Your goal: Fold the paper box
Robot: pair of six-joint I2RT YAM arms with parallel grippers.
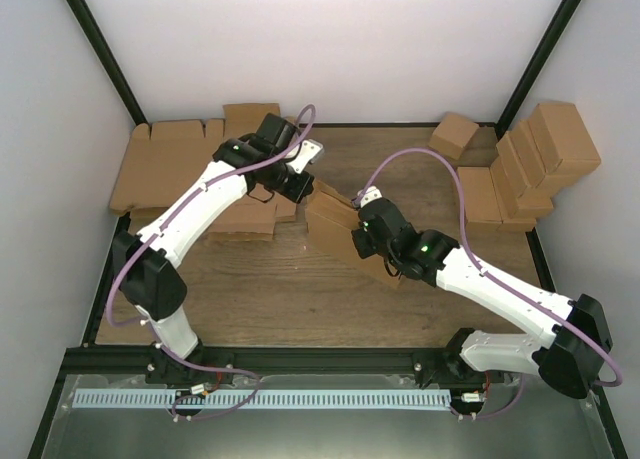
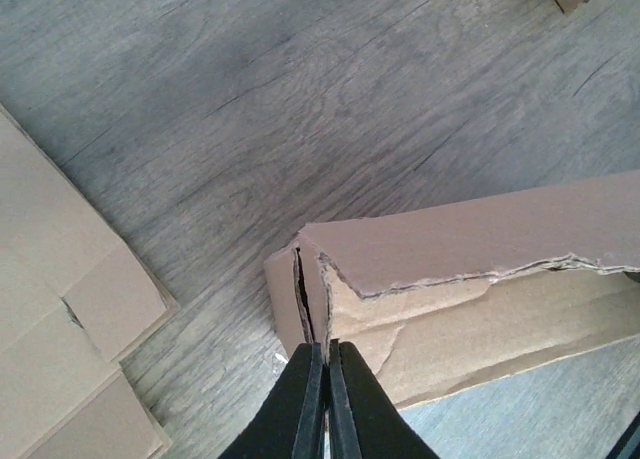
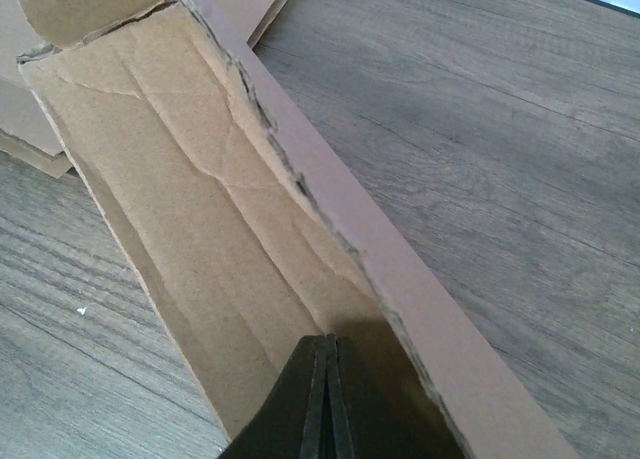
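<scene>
The paper box (image 1: 332, 217) lies partly folded at mid table, a long shallow brown cardboard shape with ragged edges. My left gripper (image 1: 305, 184) is at its far left end. In the left wrist view the left gripper (image 2: 326, 347) is shut on the thin upright end wall at the corner of the paper box (image 2: 470, 239). My right gripper (image 1: 360, 241) is at the near right end. In the right wrist view the right gripper (image 3: 327, 339) is shut with nothing between its fingers, its tips resting on the creased inner panel of the paper box (image 3: 180, 179).
A pile of flat cardboard blanks (image 1: 170, 164) lies at the back left, close to the left arm, and shows at the left edge (image 2: 60, 279) of the left wrist view. Ready-made brown boxes (image 1: 530, 164) cluster at the back right, one (image 1: 453, 134) apart. Bare wooden table (image 1: 270, 289) lies near.
</scene>
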